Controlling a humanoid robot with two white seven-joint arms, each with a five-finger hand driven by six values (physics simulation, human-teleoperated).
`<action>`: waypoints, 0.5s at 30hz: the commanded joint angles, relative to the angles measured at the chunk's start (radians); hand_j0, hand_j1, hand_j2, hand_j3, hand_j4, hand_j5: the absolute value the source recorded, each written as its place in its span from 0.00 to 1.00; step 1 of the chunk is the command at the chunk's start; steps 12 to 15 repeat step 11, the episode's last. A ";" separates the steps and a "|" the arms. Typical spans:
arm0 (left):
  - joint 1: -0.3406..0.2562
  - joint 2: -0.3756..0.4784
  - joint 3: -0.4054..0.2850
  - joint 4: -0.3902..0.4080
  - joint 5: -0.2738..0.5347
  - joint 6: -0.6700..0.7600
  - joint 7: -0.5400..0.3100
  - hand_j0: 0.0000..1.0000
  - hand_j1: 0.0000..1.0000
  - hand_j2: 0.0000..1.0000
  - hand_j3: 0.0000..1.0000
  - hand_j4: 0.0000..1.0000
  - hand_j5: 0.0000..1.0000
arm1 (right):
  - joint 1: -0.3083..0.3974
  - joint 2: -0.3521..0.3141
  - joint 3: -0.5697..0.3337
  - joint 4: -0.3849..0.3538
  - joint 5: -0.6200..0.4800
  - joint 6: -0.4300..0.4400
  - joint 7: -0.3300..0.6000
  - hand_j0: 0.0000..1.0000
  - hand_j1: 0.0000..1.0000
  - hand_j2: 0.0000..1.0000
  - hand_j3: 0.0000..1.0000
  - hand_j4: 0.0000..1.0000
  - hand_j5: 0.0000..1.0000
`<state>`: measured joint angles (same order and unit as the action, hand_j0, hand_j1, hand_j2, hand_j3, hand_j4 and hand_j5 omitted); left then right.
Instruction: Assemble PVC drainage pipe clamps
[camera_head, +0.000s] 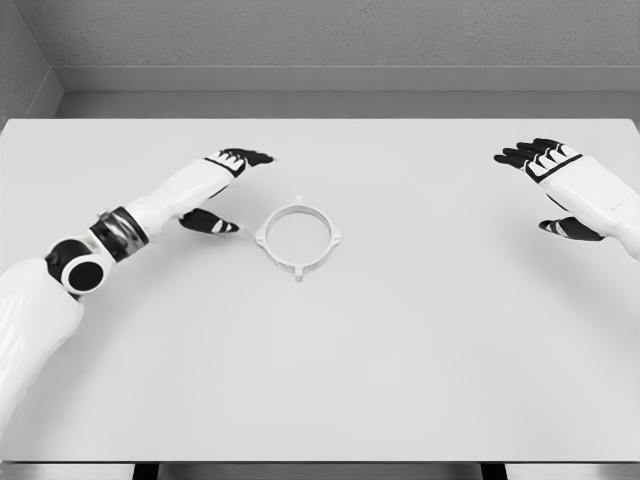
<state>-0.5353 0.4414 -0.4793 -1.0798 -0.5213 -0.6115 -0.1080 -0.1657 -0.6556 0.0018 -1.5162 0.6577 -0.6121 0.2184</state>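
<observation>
A white ring clamp (298, 238) is lying flat on the white bench (400, 350), left of centre. The left hand (222, 190) is hovering just beside it, fingers spread, holding nothing. The right hand (553, 180) is hanging open at the far right.

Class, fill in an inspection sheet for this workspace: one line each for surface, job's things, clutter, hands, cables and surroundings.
Surface: white table, flat, evenly lit.
Job's things: one white clamp ring with small tabs, lying flat left of centre; no pipe seen.
Clutter: nothing seen.
Hands: left hand open, beside the ring, thumb near its left edge, not gripping; right hand open at the far right, holding nothing.
Cables: nothing seen.
Surroundings: grey wall behind the table.
</observation>
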 joint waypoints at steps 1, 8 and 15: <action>0.000 0.083 0.051 0.008 0.011 0.001 0.001 1.00 1.00 1.00 1.00 1.00 1.00 | 0.000 -0.001 0.000 -0.001 -0.007 0.001 -0.001 1.00 1.00 1.00 1.00 1.00 1.00; -0.005 0.197 0.134 0.031 0.015 0.001 0.002 1.00 1.00 1.00 1.00 1.00 1.00 | 0.000 -0.001 0.000 0.001 -0.006 0.001 -0.001 1.00 1.00 1.00 1.00 1.00 1.00; 0.002 0.217 0.157 0.046 0.017 0.001 0.002 1.00 1.00 1.00 1.00 1.00 1.00 | 0.000 -0.001 -0.002 0.001 -0.007 0.001 -0.001 1.00 1.00 1.00 1.00 1.00 1.00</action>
